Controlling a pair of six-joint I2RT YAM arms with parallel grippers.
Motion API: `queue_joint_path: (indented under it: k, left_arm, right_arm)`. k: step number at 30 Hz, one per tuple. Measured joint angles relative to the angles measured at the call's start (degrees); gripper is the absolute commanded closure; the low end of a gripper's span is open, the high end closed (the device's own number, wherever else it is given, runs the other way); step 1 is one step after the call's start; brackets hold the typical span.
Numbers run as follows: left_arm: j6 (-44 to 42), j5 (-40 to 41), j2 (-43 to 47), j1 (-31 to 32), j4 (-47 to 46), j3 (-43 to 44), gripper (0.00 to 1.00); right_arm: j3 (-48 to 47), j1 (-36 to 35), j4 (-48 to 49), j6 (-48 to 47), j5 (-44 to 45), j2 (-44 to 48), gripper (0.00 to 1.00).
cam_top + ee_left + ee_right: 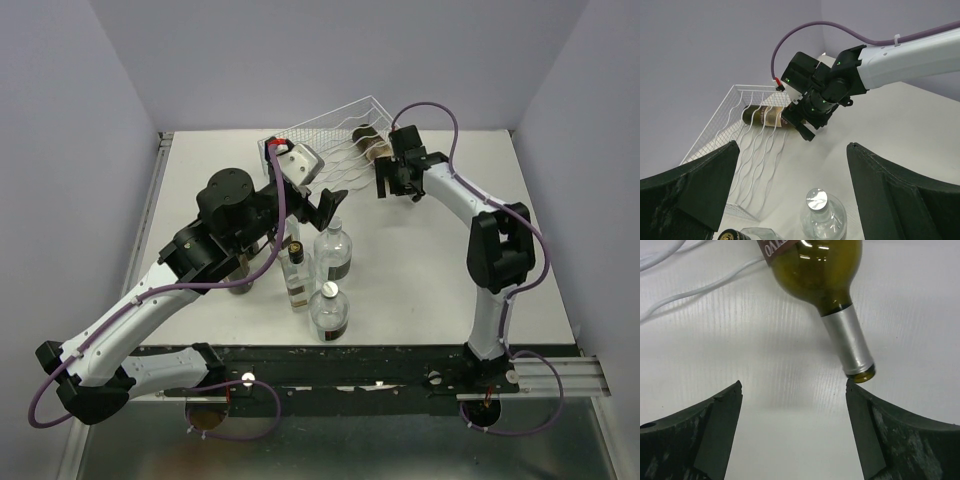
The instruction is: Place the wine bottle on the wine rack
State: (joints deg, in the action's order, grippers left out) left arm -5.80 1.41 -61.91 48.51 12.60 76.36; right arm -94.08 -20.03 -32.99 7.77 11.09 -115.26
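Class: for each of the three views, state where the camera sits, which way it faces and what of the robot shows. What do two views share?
Top external: above and behind the bases, looking down on the table; both arms show whole.
Left wrist: on the left arm, facing across to the wine rack and right gripper; open left fingers frame the bottom.
Right wrist: on the right arm, facing down at the neck of the wine bottle; open right fingers show below.
Shared: both wrist views show that bottle.

Upright bottles point(333, 252) stand before the wine rack point(330, 128)
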Motion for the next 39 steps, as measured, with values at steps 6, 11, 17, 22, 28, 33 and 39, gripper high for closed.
queue_joint_path:
  k: [6,11,17,22,28,33,39]
  left_arm:
    - [-0.09,0.00,0.00,0.00,0.00,0.00,0.01]
    - [-0.31,0.02,0.00,0.00,0.00,0.00,0.01]
    - [-0.42,0.02,0.00,0.00,-0.02,0.00,0.01]
    - [-0.74,0.04,0.00,0.00,0.00,0.00,0.01]
    - [-1.20,0.04,0.00,0.00,-0.02,0.00,0.01]
    - [-1.27,0.04,0.00,0.00,-0.02,-0.02,0.01]
    - [-1.29,0.04,0.31,0.00,-0.04,-0.17,0.01]
  right_arm:
    - [0.39,0.17,-0.35,2.62,0.81,-0.85,0.16]
    - [0.61,0.74,-1.55,4.83,2.58,-3.15,0.29]
    - [4.28,2.25,-1.42,8.83,3.19,-1.33,0.59]
    - [8.57,4.37,-0.76,12.63,3.15,1.29,0.90]
    - [12.20,6.80,-0.55,16.98,3.15,2.91,0.97]
    - [9.77,8.39,-1.05,18.80,2.91,1.31,0.99]
    - [1.40,9.66,-2.19,19.10,0.57,-4.02,0.99]
